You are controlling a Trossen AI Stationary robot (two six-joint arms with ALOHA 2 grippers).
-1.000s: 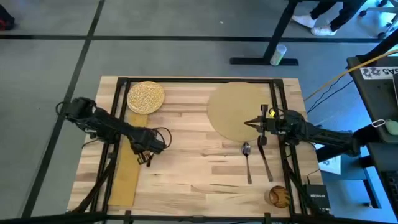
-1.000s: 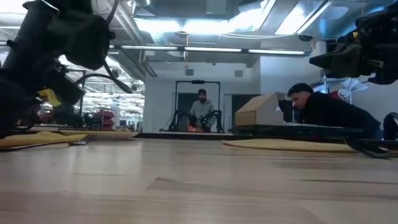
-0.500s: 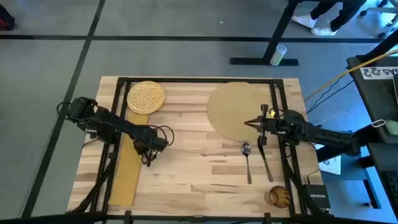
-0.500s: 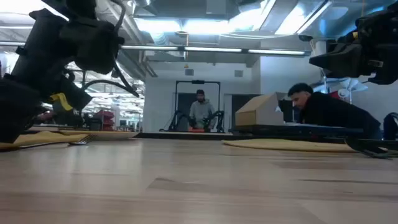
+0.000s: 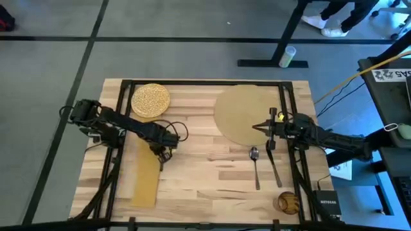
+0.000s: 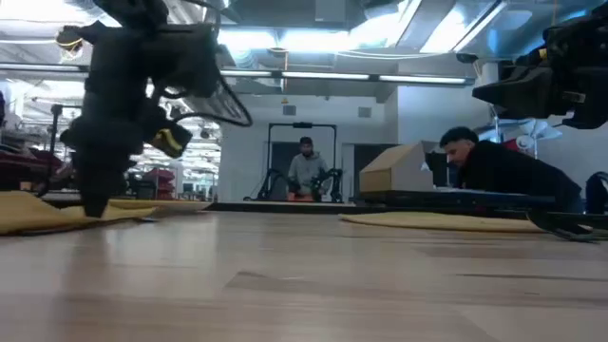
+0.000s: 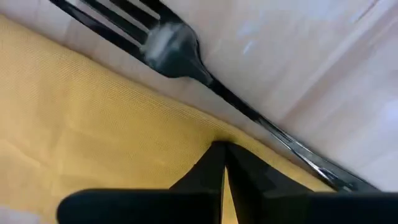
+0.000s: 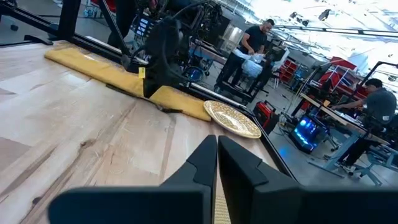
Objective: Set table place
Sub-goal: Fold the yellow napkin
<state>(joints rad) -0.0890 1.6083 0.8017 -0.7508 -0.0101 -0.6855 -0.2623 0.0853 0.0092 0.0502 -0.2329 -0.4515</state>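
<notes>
Starting at your left, the left gripper was down on the table, its fingers pressed together on the edge of the mustard napkin, pinching the cloth. The napkin lay as a long strip near the table's left side, slightly angled, with the speckled plate beyond its far end at the back-left corner. In the left wrist view you had a dark fork lying on the wood just beside the napkin's edge, close to the fingertips. Moving right, the place, the big round tan mat, sat flat at the back right of the table. The right gripper hovered over the mat's near right edge with its fingers drawn together and nothing between them. Just in front of the mat lay a spoon and a dark utensil side by side, and a small brown round object sat at the front right corner.
</notes>
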